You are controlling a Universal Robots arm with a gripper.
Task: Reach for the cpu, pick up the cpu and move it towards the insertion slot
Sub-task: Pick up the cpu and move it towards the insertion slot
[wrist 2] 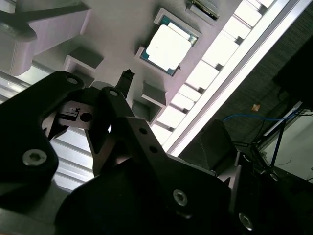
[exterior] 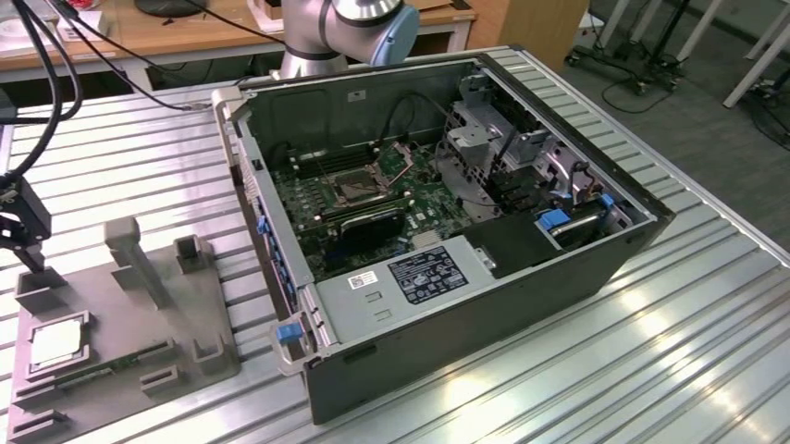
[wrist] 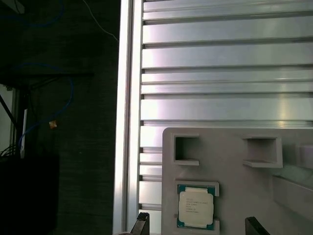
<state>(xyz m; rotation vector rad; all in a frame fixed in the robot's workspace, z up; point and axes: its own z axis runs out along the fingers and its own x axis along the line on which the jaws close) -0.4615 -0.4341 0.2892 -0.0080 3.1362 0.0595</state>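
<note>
Exterior view: cpu (exterior: pixel 58 344) lies flat, silvery top up, in a square recess of the grey tray (exterior: pixel 124 314). The tray sits on the slatted metal table (exterior: pixel 691 351), at the exterior view's left of the open computer case (exterior: pixel 519 277), and the cpu is well apart from the insertion slot (exterior: pixel 354 188) on the board inside. Gripper (wrist: pixel 199 226) hangs over the tray near the cpu without touching it; in the first wrist view its fingertips (wrist: pixel 142 224) stand wide apart, holding nothing, with the chip seen in the gap between them.
</note>
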